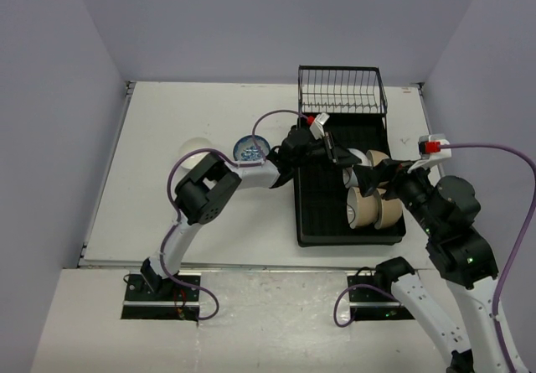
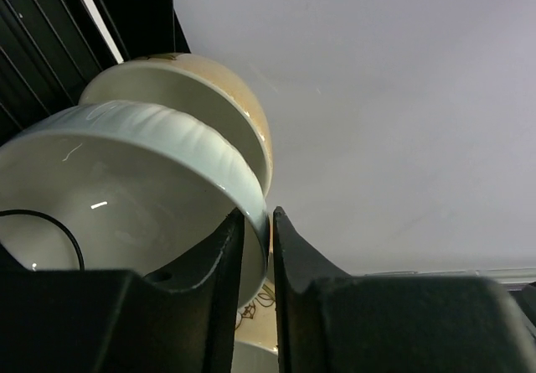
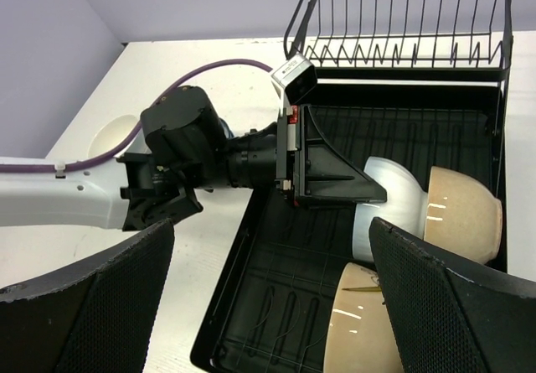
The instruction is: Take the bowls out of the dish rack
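Inside the rack [image 1: 314, 214], left pincer [image 2: 256, 222] pinches white bowl [image 2: 126, 189] at rim; right pincer [image 3: 270, 222] spread. Shallow grip may drop it.

L arm [image 1: 251, 174] in dish rack [image 1: 352, 240], bowls [image 1: 368, 211] inside

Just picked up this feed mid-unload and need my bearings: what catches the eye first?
The left gripper pinches the rim of a white bowl lying on its side in the middle of the rack. Right of it, tan bowls lie tipped, and the right gripper hovers open over them. A blue bowl sits on the table, left of the rack.
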You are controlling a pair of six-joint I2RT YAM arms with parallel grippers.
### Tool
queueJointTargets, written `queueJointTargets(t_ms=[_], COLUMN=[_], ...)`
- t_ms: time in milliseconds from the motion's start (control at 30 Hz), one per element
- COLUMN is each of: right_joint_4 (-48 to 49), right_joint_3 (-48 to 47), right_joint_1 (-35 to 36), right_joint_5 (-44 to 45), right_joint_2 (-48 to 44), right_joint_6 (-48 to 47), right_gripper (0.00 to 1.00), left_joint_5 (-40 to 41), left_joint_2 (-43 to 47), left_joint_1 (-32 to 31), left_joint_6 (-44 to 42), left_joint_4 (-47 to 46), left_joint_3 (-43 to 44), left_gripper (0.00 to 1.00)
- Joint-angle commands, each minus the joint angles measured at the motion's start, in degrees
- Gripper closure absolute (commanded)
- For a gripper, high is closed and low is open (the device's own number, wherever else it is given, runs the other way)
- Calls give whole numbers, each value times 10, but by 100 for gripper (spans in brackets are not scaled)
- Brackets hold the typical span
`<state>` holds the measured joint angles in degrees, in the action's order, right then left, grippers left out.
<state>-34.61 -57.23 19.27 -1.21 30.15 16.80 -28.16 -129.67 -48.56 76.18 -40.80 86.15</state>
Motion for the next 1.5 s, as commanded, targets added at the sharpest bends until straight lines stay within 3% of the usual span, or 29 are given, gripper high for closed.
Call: queueJointTargets(t_ms=[0, 200, 300, 567, 767, 1167, 1467], right_joint_4=[26, 29, 33, 38, 39, 38, 42], right_joint_3=[3, 3, 5, 8, 11, 15, 16], right_joint_1=[0, 0, 0, 0, 0, 0, 0], right_joint_5=[-16, -21, -27, -32, -32, -37, -41], right_joint_2=[-4, -4, -4, -7, -14, -21, -19], right_joint_6=[-11, -12, -12, -12, -12, -14, -14], right_gripper=[1, 1, 1, 1, 1, 1, 1], left_joint_5=[-9, -9, -11, -11, -3, -16, -22], left_joint_2=[-11, -19, -24, -7, 23, -9, -13], left_joint_1=[-5, -6, -6, -6, -5, 5, 13], left_joint_6=[9, 5, 4, -2, 16, 102, 135], left_joint_4=[-37, -23, -15, -24, -111, -317, -383], left_joint_3=[23, 35, 46, 35, -6, -37, -53], left_gripper=[80, 89, 99, 100, 100, 100, 100])
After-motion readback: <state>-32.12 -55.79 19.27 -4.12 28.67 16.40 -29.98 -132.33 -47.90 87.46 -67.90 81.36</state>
